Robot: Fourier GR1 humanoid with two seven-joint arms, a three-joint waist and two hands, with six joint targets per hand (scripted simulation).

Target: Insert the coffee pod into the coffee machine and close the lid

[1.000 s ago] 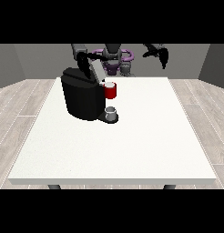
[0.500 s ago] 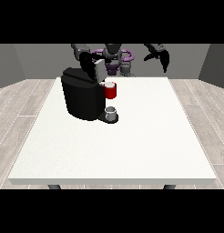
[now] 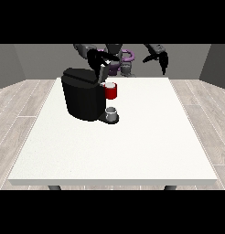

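hand at view's left [image 3: 97, 58] over coffee machine [image 3: 82, 93], fingers unclear, other hand's [image 3: 159, 58] seemingly released

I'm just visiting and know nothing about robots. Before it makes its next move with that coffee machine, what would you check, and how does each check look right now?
1. Machine upright on the table: ok.
2. Cup under the spout: ok.
3. Pod seated in the red holder: cannot tell, only the pod's whitish top shows.
4. Lid closed: not ok, it looks raised above the holder.
5. Hand at the view's left near the lid: ok, just above it.
6. Hand at the view's right out of the way: ok, raised off to the side.
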